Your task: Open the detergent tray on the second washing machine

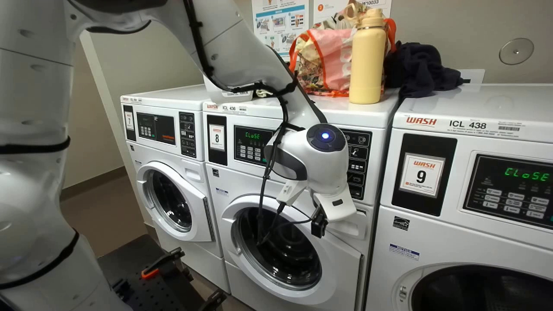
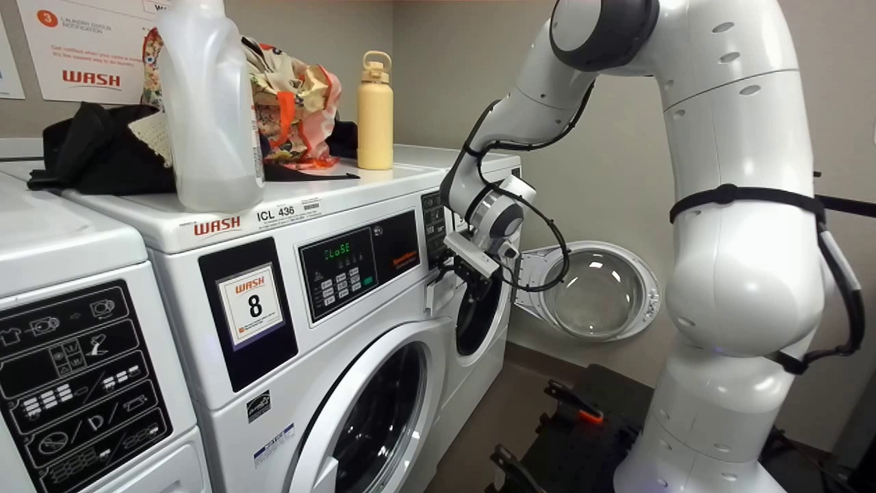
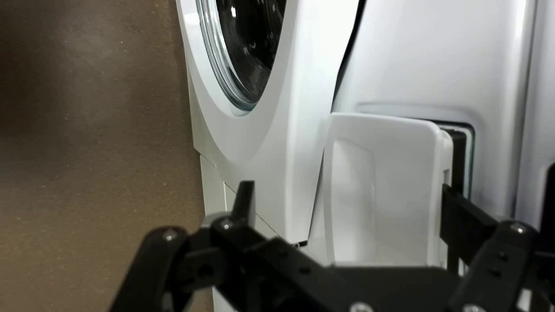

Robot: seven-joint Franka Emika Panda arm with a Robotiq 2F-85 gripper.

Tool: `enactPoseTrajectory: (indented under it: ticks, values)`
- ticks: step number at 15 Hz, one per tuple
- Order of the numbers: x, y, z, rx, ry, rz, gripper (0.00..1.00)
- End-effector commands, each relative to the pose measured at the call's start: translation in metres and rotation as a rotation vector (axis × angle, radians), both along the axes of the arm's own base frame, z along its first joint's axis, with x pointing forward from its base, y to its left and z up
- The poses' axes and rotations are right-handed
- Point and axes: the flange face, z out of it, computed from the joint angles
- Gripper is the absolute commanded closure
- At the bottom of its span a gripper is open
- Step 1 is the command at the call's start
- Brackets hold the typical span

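The second washing machine (image 1: 293, 181) (image 2: 226, 383) is the white washer with the "8" card and a round glass door. Its detergent tray (image 3: 403, 173) is a white rectangular drawer front, and it stands out from the fascia with a dark gap behind its right edge in the wrist view. The tray also shows in both exterior views (image 1: 357, 229) (image 2: 443, 293), partly covered by the arm or gripper. My gripper (image 3: 346, 195) is open, its fingers wide apart. The right finger lies along the tray's edge over the gap; I cannot tell whether it touches. The left finger is apart from the tray.
The washer's round door (image 3: 243, 56) is ajar below the tray. Washer "9" (image 1: 432, 242) stands beside it. Another washer's door (image 2: 595, 294) hangs open at the far end. A yellow bottle (image 1: 367, 65), bags and a jug (image 2: 212, 137) stand on top.
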Motion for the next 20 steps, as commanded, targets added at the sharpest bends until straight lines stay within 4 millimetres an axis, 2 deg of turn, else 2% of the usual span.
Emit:
enactPoseTrajectory:
  ticks: [1, 6, 11, 16, 20]
  values:
    - [-0.026, 0.002, -0.014, 0.015, 0.074, -0.014, 0.0]
    - [-0.05, -0.002, -0.025, 0.027, 0.174, -0.018, 0.0]
    - [-0.062, -0.004, -0.018, 0.026, 0.205, -0.034, 0.0]
    - [-0.083, -0.004, -0.014, 0.03, 0.24, -0.052, 0.0]
    - [-0.089, -0.002, -0.012, 0.036, 0.251, -0.067, 0.0]
